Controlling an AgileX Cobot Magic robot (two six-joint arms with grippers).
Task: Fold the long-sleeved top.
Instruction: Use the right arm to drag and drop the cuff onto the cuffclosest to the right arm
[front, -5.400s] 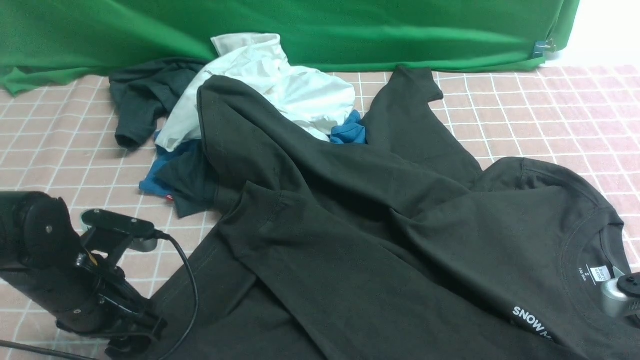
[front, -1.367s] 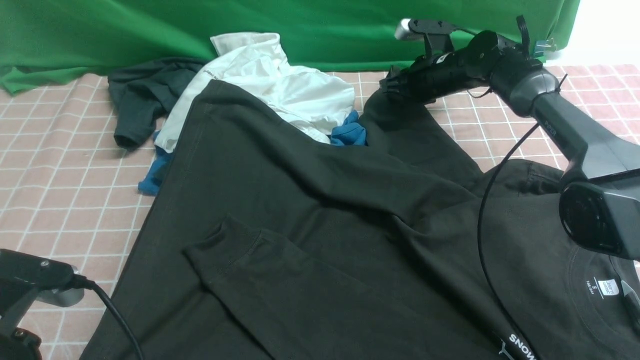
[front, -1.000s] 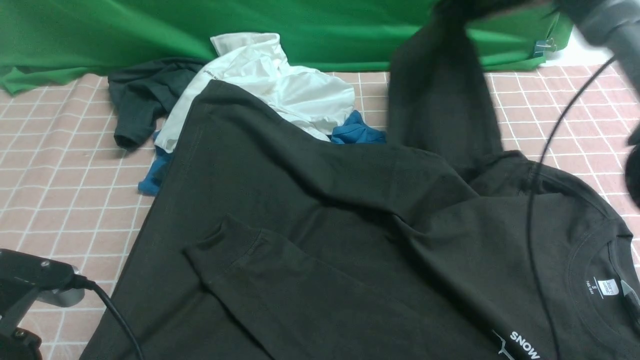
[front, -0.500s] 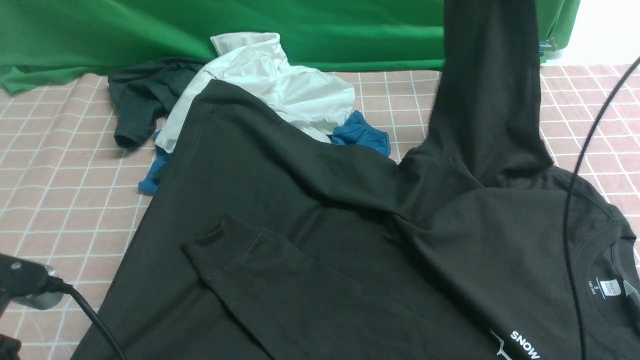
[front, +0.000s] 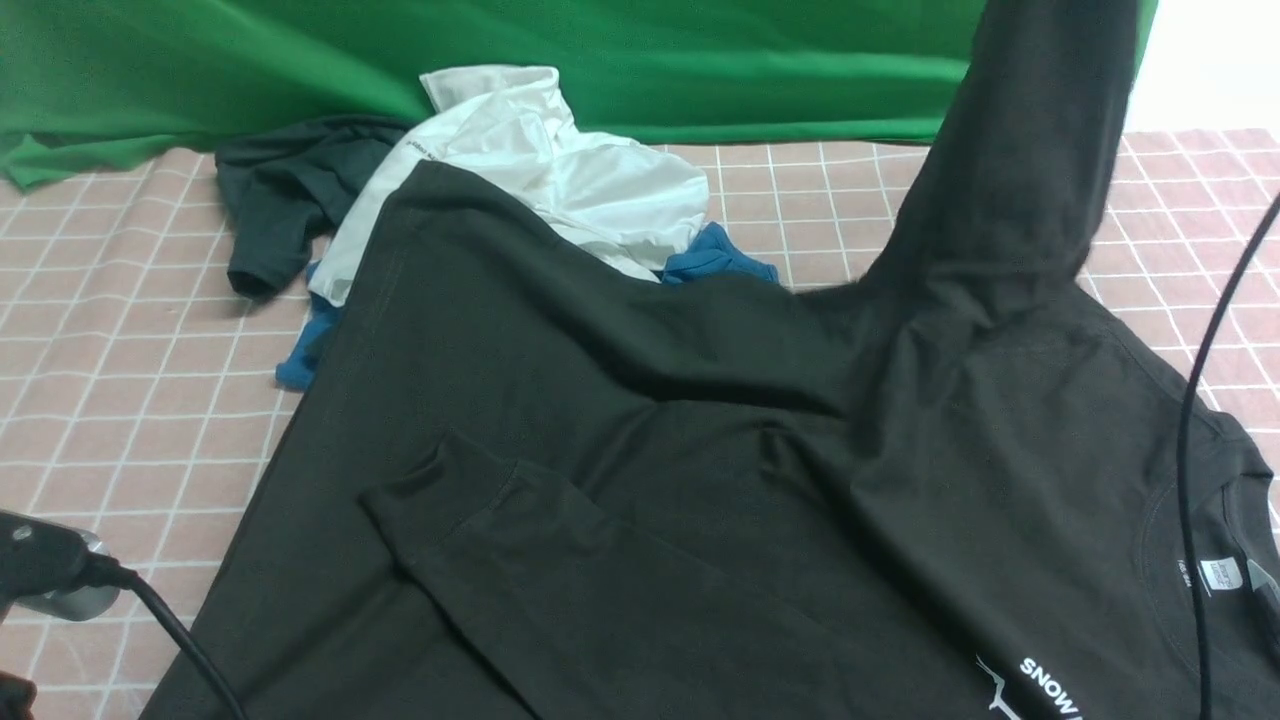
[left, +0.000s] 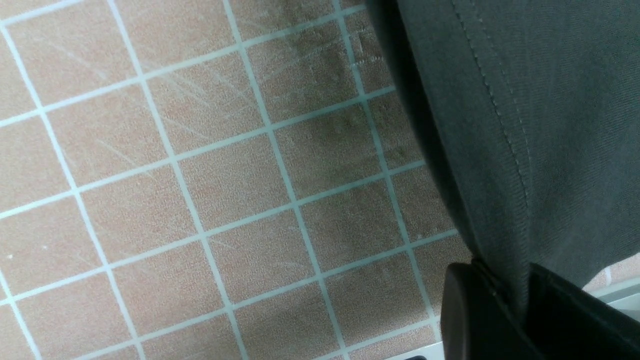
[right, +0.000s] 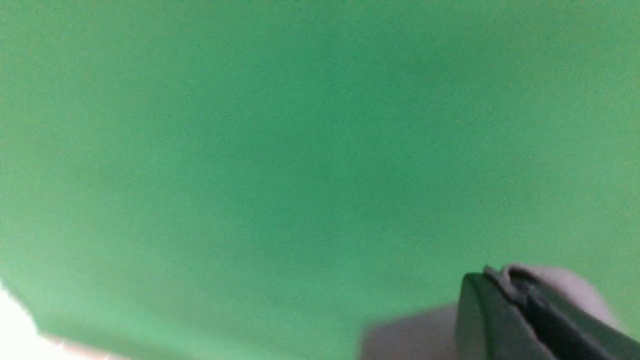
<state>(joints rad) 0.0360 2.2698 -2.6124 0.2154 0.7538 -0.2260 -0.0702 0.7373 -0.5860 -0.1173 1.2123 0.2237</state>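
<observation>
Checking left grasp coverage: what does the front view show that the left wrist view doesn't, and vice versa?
Front only: raised sleeve running out of frame, second sleeve lying across the body, white shirt, green backdrop. Left wrist only: left gripper shut on the top, at its stitched edge. Both: the top and the checked cloth under it.

Long-sleeved top (front: 640, 470): black, large, spread out flat and wrinkled across the middle. The stitched hem edge is pinched in the closed left gripper (left: 510, 300), with the fabric running away from its jaws. One sleeve (front: 1030, 150) is raised steeply, taut, toward the right gripper (right: 520, 305), which is closed on a dark fabric edge. The other sleeve is folded across the body, its cuff (front: 440, 490) lying flat. White "SNOW" print (front: 1045, 685) near the collar.
</observation>
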